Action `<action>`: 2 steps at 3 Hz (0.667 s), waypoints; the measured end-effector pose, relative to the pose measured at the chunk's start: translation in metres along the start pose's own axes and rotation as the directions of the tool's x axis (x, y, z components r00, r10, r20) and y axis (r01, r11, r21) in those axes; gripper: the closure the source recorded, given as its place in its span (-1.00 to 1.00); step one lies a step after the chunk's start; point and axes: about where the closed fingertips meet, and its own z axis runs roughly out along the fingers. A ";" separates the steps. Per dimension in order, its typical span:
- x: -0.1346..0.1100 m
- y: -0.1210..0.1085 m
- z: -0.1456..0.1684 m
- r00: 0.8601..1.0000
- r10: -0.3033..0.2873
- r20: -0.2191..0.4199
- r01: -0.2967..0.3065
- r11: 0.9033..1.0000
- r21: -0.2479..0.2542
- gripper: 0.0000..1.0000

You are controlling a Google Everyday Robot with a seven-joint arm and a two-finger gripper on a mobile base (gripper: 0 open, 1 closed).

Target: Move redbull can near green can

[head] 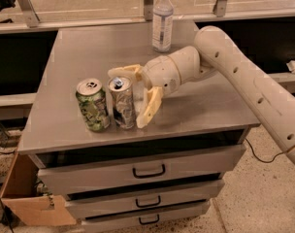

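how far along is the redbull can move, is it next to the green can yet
Mostly done: the redbull can stands upright on the cabinet top right beside the green can, nearly touching. In hand: nothing, the gripper is open beside the redbull can. Left, probably: back the arm away.

Arm (244, 86): thick, smooth tube, cream-white shell, matte. Row of small dark round recesses along its side, spaced evenly. Wrist housing (169, 74): bulbous, rounded, same cream-white, with thin dark seams between its segments. Gripper (124, 98): pale yellow-tan plastic, warmer and duller than the arm shell; located at the redbull can (122, 103). No lettering visible.
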 end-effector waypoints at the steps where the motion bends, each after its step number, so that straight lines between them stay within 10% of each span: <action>1: -0.001 -0.001 -0.032 0.999 0.002 -0.048 0.003 0.994 0.113 -1.00; 2: -0.009 0.000 -0.100 0.993 -0.001 -0.117 0.037 0.950 0.309 -1.00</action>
